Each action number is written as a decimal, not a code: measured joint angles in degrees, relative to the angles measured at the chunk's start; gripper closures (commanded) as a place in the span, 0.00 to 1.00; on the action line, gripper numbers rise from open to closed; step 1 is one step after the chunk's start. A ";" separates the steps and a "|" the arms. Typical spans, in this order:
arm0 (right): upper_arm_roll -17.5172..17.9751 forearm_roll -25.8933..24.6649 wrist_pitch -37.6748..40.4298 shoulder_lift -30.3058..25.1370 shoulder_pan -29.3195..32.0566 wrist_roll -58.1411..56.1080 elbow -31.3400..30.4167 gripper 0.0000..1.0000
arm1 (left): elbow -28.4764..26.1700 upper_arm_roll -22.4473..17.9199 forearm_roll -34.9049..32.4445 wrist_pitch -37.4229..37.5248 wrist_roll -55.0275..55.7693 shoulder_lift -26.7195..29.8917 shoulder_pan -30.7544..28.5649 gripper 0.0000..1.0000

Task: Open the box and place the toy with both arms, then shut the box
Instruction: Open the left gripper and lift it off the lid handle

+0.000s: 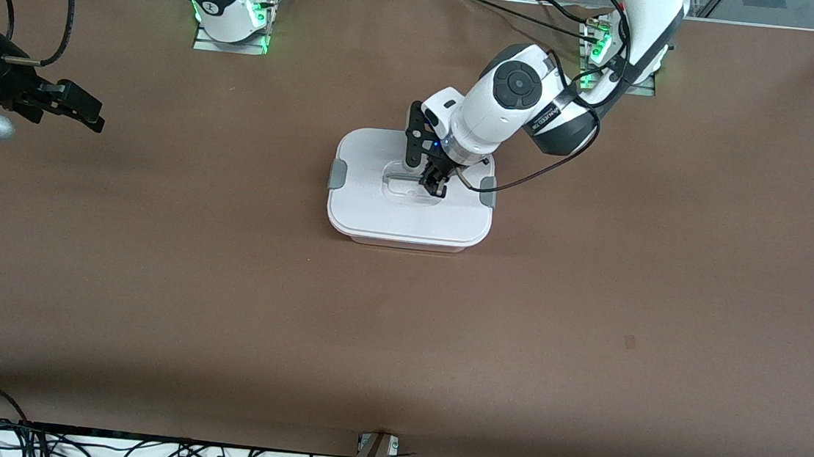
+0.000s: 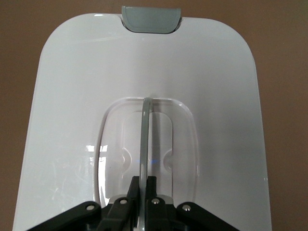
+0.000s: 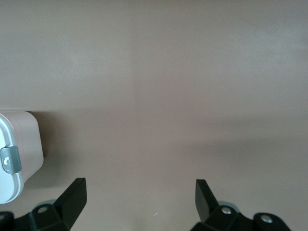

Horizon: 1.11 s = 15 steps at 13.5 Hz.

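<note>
Box (image 1: 408, 217) sits mid-table on the brown table (image 1: 224, 301), white lid (image 1: 369, 203) on, grey clips (image 1: 337, 174) at both ends. Left gripper (image 1: 433, 185) is down on the lid, fingers (image 2: 126, 202) pinched narrow on the clear handle (image 2: 144, 139), which stands upright in its recess. Toy not seen in any view. Right gripper (image 1: 86, 108) waits in the air over bare table toward the right arm's end, fingers (image 3: 72, 199) spread wide, holding nothing.

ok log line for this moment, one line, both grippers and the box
box: lid on, mid-table | left gripper: shut on lid handle | right gripper: open, over bare table at right arm's end | toy: not in view
</note>
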State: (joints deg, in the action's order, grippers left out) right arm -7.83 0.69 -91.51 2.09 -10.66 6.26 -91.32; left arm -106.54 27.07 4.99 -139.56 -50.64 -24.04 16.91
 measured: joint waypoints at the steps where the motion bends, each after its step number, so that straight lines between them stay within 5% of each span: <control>1: 0.00 0.00 0.00 0.00 0.00 0.00 0.00 0.00 | -0.14 -0.14 -0.20 0.02 0.01 -0.10 -0.11 0.00; 7: 0.00 0.00 0.00 0.00 0.00 0.00 0.00 0.00 | 0.59 -0.28 -0.42 5.20 0.18 2.19 -1.71 0.00; 15: 0.00 0.00 0.02 0.00 0.00 0.00 0.00 0.00 | 6.13 -0.87 -0.47 30.57 1.47 13.05 -13.92 0.00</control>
State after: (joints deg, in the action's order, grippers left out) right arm -7.83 0.69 -91.49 2.09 -10.65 6.27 -91.32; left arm -100.41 26.20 4.52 -108.99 -49.17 -11.00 2.99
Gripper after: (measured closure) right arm 0.000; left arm 0.000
